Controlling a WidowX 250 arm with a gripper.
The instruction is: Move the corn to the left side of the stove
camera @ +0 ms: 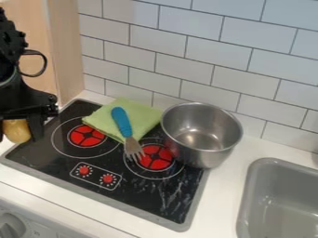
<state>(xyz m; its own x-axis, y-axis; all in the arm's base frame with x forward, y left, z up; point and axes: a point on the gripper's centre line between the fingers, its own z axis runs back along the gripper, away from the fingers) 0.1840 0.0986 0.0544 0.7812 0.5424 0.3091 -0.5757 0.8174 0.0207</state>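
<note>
Currently, the gripper (pixel 19 137) is hanging at the stove's (pixel 140 197) left side, its fingers standing apart by the corn's (pixel 16 130) width and holding it between them. A green cloth (pixel 146 113) is lying on the stove's far part, a blue-handled fork (pixel 122 122) is resting across it, and a pot (pixel 208 153) is standing at the far right. Further right, a sink (pixel 279 204) is sitting in the table (pixel 223 190).

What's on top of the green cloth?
A blue-handled fork lies across the cloth, its tines past the edge, over the stove. The strip of cloth under it is hidden.
</note>
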